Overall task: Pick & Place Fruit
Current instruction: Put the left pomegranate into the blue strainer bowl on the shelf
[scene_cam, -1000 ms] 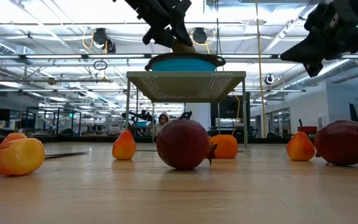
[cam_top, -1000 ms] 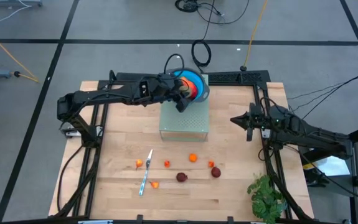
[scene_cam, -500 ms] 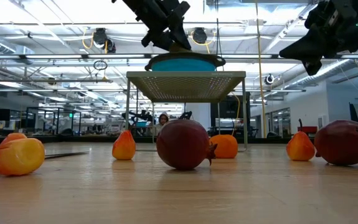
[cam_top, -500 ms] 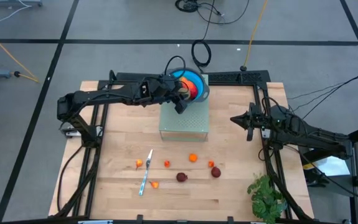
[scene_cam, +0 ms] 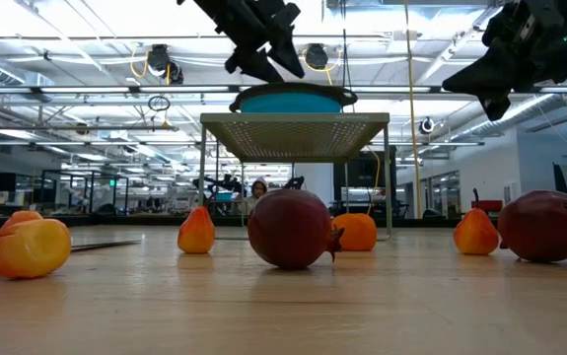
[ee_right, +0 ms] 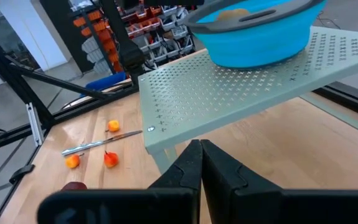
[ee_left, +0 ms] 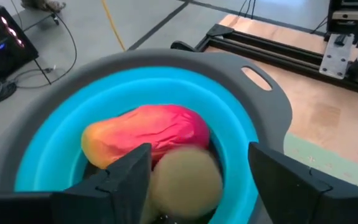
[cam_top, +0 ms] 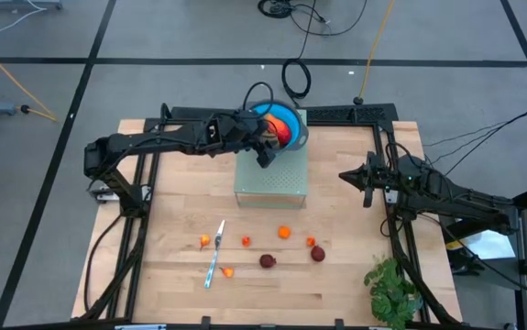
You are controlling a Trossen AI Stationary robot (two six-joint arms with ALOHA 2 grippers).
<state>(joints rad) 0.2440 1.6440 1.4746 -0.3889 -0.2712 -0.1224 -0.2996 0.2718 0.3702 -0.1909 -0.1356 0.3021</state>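
Observation:
My left gripper (cam_top: 268, 147) hovers open over the blue bowl (ee_left: 60, 137), which stands on the perforated metal stand (cam_top: 272, 179). In the bowl lies the red-orange-yellow oblong fruit (ee_left: 147, 130). The olive-brown oval (ee_left: 188, 183) shows blurred between my left fingers, with a clear gap to one of them. The other fruit lies on the table: an orange piece (cam_top: 284, 232), two maroon balls (cam_top: 267, 260) (cam_top: 318, 254) and small orange pieces (cam_top: 204, 241). My right gripper (ee_right: 200, 155) waits shut at the table's right, level, beside the stand.
A slim silver knife (cam_top: 214, 255) lies among the fruit at the near left. A green leafy plant (cam_top: 391, 289) sits at the near right corner. The stand's legs (scene_cam: 204, 187) rise behind the fruit. Dark frame rails run along the table's far and side edges.
In the low view the olive-brown oval that showed at my left gripper's fingertips just above the bowl's rim is gone from there. The left gripper has stayed over the bowl.

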